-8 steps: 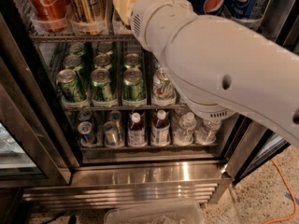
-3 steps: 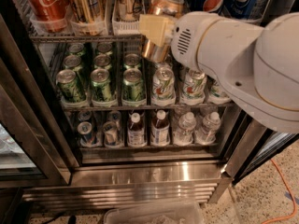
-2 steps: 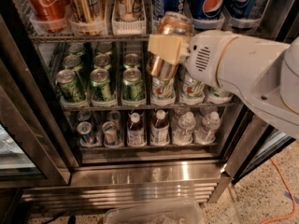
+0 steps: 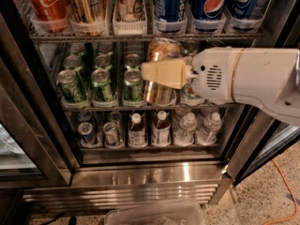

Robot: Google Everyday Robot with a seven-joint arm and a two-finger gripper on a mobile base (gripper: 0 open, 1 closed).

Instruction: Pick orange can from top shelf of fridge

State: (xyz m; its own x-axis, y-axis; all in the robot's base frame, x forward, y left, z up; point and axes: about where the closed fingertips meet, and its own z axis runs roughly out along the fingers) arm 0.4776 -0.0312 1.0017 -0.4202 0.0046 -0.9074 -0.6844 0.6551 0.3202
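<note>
My gripper (image 4: 161, 72) is shut on the orange can (image 4: 161, 52), a shiny copper-orange can with a silver rim. It holds the can upright in front of the middle rack, outside and below the top shelf (image 4: 140, 35). The cream fingers (image 4: 165, 73) wrap the can's middle; the white arm (image 4: 253, 81) reaches in from the right. The top shelf holds a red Coca-Cola can (image 4: 44, 1), gold cans (image 4: 86, 3) and blue Pepsi cans (image 4: 213, 1) in clear trays. The fridge (image 4: 140, 175) is open, with a steel base panel.
Green cans (image 4: 101, 83) fill the middle rack to the left of the held can. Small bottles (image 4: 161, 128) and cans stand on the lower rack. A clear plastic bin (image 4: 154, 213) lies on the floor. The door frame (image 4: 33, 125) stands at the left; an orange cable (image 4: 286, 191) crosses the floor at the right.
The gripper has drawn the orange can out of the top shelf and carried it down and to the right, in front of the middle rack. The arm has pulled back to the right.
</note>
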